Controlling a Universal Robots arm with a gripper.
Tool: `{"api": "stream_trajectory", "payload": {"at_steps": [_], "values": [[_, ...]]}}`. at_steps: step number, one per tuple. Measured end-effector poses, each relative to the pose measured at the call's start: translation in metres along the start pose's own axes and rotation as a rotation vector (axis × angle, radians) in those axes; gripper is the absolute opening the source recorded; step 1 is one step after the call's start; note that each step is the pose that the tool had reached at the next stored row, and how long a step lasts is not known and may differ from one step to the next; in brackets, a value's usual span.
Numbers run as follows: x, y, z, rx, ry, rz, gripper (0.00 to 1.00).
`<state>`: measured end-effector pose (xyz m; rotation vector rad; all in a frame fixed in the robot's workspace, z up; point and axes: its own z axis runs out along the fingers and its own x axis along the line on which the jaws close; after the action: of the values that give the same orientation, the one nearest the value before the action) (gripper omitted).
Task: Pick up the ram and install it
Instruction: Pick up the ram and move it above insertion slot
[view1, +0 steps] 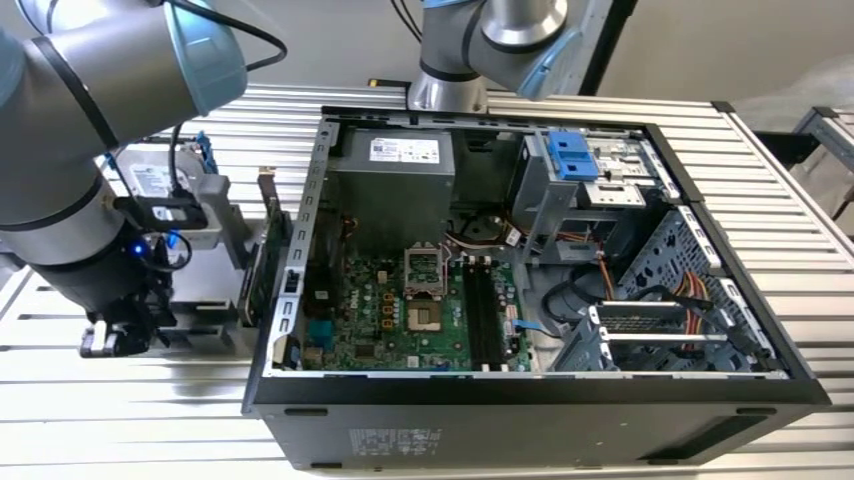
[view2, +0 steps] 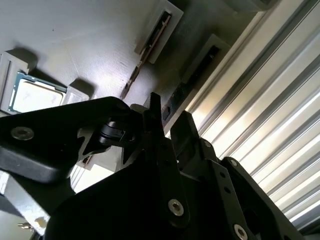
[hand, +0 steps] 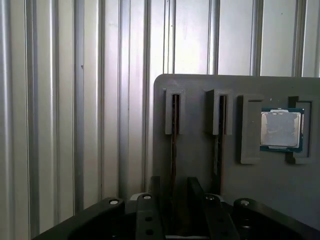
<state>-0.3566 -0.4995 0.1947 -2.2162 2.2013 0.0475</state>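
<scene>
Your claw (view1: 115, 342) sits low at the exterior view's left, fingers (hand: 155, 194) apart and straddling the ram (hand: 173, 145). The ram's standing on edge in a grey holder (hand: 196, 160), which also carries a CPU (hand: 281, 129). The open case (view1: 534, 410) is off to the right.

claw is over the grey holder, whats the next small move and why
Probably close the fingers on the ram. In the first wrist view the open claw lines up over the ram standing on edge in the grey holder, but isn't gripping it yet.
</scene>
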Motion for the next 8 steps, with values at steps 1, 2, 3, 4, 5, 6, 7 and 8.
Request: {"api": "stream_trajectory", "payload": {"at_steps": [1, 2, 3, 4, 5, 6, 7, 8], "values": [[0.0007, 0.0000, 0.0000, 0.0000, 0.0000, 0.000, 0.00], [0.0013, 0.0000, 0.0000, 0.0000, 0.0000, 0.000, 0.00], [0.0015, 0.0000, 0.0000, 0.0000, 0.0000, 0.000, 0.00], [0.0016, 0.0000, 0.0000, 0.0000, 0.0000, 0.000, 0.00], [0.0017, 0.0000, -0.0001, 0.0000, 0.0000, 0.000, 0.00], [0.0018, 0.0000, -0.0001, 0.0000, 0.0000, 0.000, 0.00], [0.0024, 0.0000, -0.0001, 0.0000, 0.0000, 0.000, 0.00], [0.0030, 0.0000, -0.0001, 0.0000, 0.0000, 0.000, 0.00]]}}
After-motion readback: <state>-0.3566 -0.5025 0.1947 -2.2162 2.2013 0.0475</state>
